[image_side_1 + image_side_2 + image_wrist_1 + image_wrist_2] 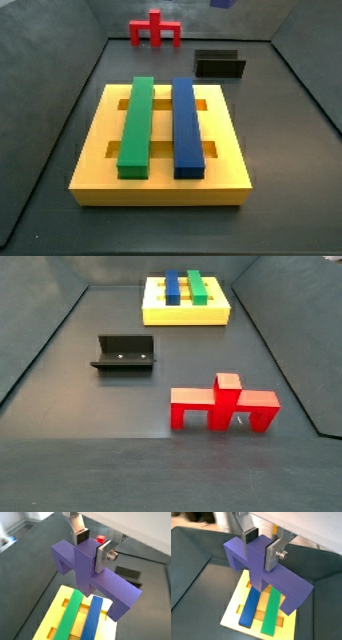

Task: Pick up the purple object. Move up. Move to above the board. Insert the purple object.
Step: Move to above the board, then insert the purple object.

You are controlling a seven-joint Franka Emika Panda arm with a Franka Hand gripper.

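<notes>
In both wrist views the gripper (92,546) clamps the purple object (93,574) by its stem, hanging in open air above the board (47,622), near its edge by the green bar (70,616) and blue bar (93,618).

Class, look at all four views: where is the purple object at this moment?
In both wrist views the purple object is clamped by its stem in the gripper, held in the air above the board with its green and blue bars.
</notes>
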